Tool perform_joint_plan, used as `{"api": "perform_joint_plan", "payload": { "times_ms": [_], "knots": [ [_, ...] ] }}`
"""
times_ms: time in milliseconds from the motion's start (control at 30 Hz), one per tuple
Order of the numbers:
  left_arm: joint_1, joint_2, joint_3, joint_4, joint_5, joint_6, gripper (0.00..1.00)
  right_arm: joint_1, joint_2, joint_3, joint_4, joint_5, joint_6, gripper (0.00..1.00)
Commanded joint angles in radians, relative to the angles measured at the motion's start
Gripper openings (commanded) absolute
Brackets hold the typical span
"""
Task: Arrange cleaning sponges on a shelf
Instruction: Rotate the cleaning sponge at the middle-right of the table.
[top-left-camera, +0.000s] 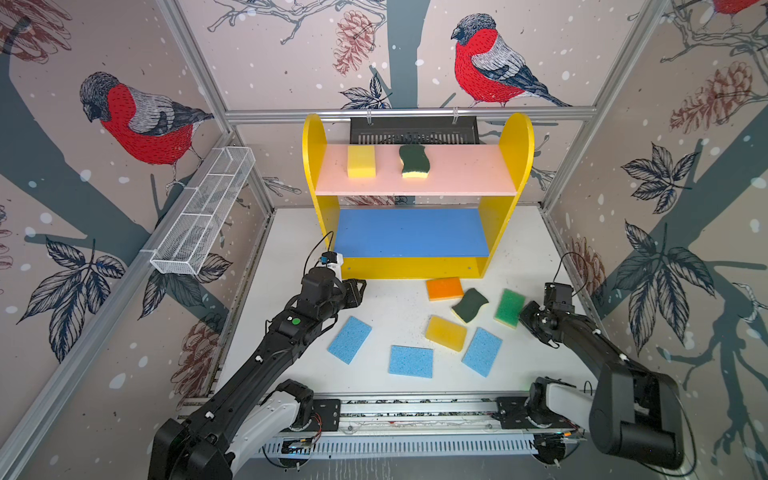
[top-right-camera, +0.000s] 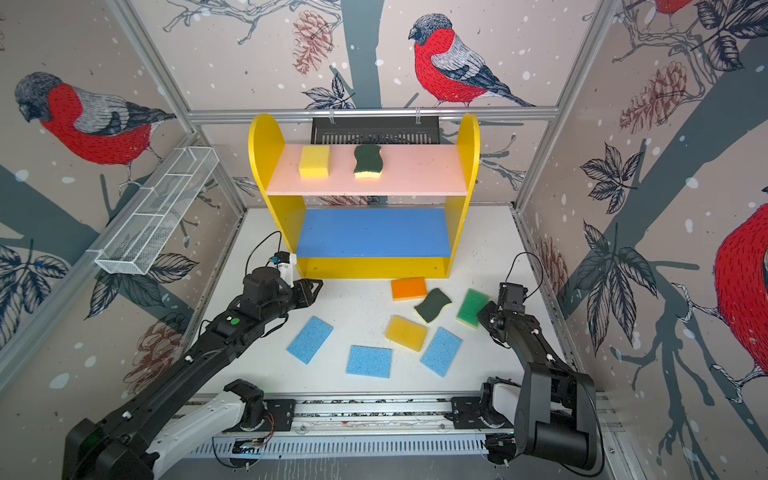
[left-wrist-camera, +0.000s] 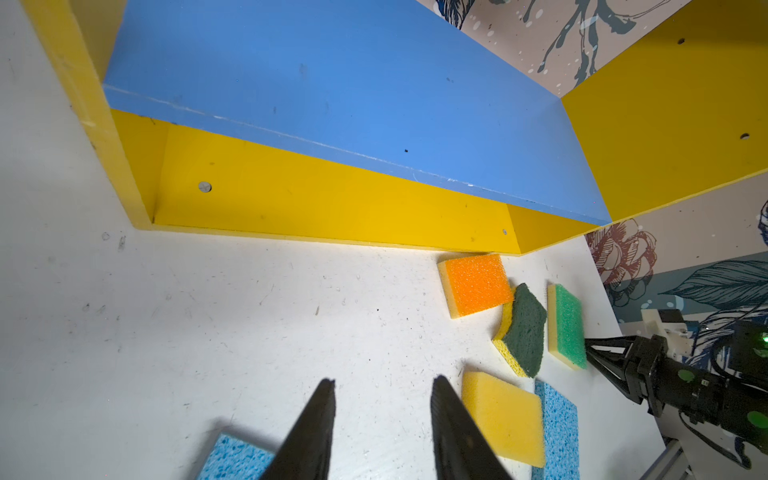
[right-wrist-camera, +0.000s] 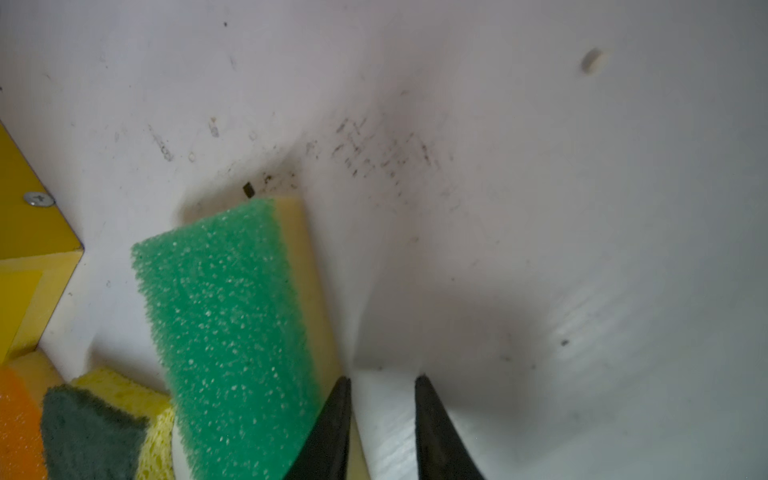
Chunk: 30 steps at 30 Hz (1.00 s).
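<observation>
Both top views are bright and evenly lit from overhead; the shelf (top-left-camera: 515, 141) is sharp, its colours strong. In front of the shelf the white surface (top-left-camera: 395, 303) carries only faint, soft-edged shadows. The wide angle leaves the frame rails (top-left-camera: 407, 113) behind the shelf straight but stretches the picture edges. In the left wrist view the left tool (left-wrist-camera: 382, 382) is out of focus, the shelf crisp. The right wrist view is dimmer and soft: the right tool (right-wrist-camera: 382, 380) blurs, and a broad grey shadow lies on the surface beside the green-topped sponge (right-wrist-camera: 232, 324).
</observation>
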<state>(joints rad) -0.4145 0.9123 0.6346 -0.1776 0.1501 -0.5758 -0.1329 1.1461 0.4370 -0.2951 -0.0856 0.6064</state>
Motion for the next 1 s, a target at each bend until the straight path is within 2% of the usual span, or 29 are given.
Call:
{"api": "perform_joint_plan", "payload": {
  "times_ms": [0, 233, 300, 433, 667, 967],
  "knots": [
    [0.000, -0.010, -0.003, 0.003, 0.002, -0.004, 0.40, 0.033, -0.029, 0.013, -0.048, 0.034, 0.037, 0.34],
    [-0.004, -0.014, 0.000, 0.001, 0.009, -0.006, 0.40, 0.180, -0.139, 0.093, -0.160, 0.219, 0.134, 0.56],
    [-0.006, -0.015, 0.000, 0.002, 0.009, -0.007, 0.40, 0.211, -0.166, 0.094, -0.170, 0.224, 0.166, 0.68],
    [-0.005, -0.005, 0.006, 0.000, 0.008, -0.004, 0.40, 0.265, -0.173, 0.076, -0.164, 0.218, 0.260, 0.74],
    [-0.006, 0.013, 0.012, -0.004, 0.017, 0.007, 0.40, 0.445, -0.107, 0.081, -0.150, 0.303, 0.410, 0.78],
    [-0.005, 0.005, 0.008, -0.025, -0.005, 0.027, 0.41, 0.476, 0.009, 0.103, -0.084, 0.298, 0.442, 0.88]
  ]
}}
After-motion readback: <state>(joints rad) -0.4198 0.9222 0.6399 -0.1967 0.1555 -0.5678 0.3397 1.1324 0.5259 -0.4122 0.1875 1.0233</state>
